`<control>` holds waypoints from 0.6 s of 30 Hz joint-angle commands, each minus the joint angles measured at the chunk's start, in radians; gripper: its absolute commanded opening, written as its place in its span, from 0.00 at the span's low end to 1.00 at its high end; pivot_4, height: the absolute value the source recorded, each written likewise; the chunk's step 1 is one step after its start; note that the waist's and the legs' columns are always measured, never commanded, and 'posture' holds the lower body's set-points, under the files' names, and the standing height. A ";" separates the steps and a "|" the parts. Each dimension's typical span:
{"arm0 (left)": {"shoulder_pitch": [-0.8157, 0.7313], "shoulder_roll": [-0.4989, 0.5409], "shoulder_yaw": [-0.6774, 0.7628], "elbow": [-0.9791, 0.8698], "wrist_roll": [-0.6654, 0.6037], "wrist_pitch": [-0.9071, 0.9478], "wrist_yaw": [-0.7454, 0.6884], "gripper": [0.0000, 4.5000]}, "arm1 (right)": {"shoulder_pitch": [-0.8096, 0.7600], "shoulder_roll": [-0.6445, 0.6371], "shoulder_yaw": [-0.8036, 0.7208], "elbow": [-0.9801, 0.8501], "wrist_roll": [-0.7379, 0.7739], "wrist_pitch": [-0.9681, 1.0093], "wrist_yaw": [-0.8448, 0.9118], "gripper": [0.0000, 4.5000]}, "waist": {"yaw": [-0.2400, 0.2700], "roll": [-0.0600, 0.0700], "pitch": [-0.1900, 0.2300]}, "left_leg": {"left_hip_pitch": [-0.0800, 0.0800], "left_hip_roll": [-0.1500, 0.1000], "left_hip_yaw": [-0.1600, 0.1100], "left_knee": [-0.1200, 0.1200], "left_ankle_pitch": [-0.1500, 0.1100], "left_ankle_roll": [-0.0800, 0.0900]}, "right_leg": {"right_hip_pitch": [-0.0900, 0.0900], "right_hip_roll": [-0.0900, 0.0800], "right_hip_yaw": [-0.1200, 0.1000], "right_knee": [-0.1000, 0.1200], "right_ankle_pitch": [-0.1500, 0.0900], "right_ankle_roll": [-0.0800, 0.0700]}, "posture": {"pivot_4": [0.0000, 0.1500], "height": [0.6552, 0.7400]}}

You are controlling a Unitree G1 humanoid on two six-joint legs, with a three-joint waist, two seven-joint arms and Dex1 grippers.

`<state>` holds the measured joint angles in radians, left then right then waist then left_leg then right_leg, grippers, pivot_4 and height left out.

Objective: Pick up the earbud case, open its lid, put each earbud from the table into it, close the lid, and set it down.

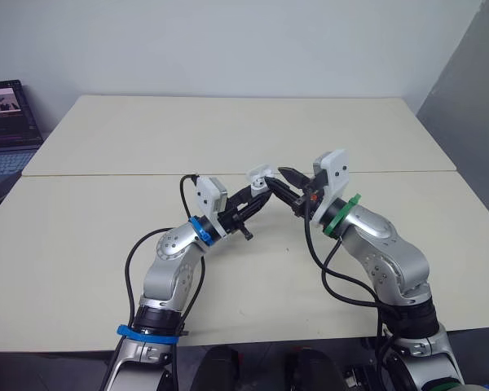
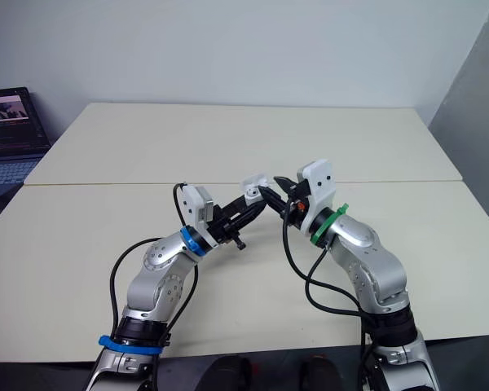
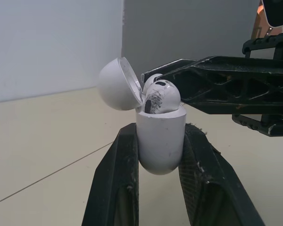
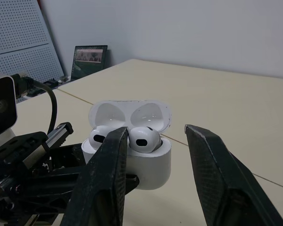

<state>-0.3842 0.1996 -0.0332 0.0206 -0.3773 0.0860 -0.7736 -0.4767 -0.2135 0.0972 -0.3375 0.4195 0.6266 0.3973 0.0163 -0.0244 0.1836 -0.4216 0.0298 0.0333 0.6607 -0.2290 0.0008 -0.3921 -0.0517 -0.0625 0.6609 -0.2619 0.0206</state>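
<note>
No readable text, label or number anywhere; the laptop screen (image 1: pixel 2 104) is illegible

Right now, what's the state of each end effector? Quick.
Left end effector: closed on the earbud case, lid open.
Right end effector: open, holding nothing, close to the case.

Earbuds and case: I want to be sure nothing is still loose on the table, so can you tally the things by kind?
Case: 1, lid open, held by the left gripper
Earbuds: 2, both seated in the case
Laptop: 1, off to the left
Total: 4
</note>
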 commanded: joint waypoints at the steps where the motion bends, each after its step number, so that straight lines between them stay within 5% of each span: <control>1: -0.009 -0.005 0.003 -0.052 -0.016 -0.016 0.004 0.17 | 0.020 -0.003 -0.065 -0.059 0.100 0.017 0.047 0.45 | 0.001 0.000 0.000 | 0.000 0.000 0.000 0.000 0.000 0.000 | 0.000 0.000 0.000 0.000 0.000 0.000 | 1.00 1.00; 14: -0.016 0.010 0.023 -0.014 -0.014 -0.019 -0.001 0.17 | 0.037 -0.292 -0.238 -0.182 0.306 0.161 0.159 0.45 | 0.004 0.001 0.001 | -0.003 0.001 -0.001 0.000 0.000 0.000 | -0.002 -0.001 -0.001 -0.003 0.000 0.001 | 1.00 1.00; 18: -0.028 0.019 0.027 0.004 -0.016 -0.022 -0.011 0.17 | 0.054 -0.351 -0.261 -0.158 0.298 0.144 0.187 0.65 | 0.004 0.001 0.001 | -0.004 0.000 0.000 0.000 0.000 0.000 | -0.002 -0.001 -0.001 -0.003 -0.001 0.001 | 1.00 1.00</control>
<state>-0.3914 0.2151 -0.0171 0.0431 -0.3794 0.0829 -0.7767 -0.4201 -0.5494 -0.1370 -0.4846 0.7114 0.7913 0.5684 0.0206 -0.0235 0.1843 -0.4255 0.0294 0.0331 0.6606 -0.2292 0.0011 -0.3945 -0.0528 -0.0631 0.6579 -0.2626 0.0217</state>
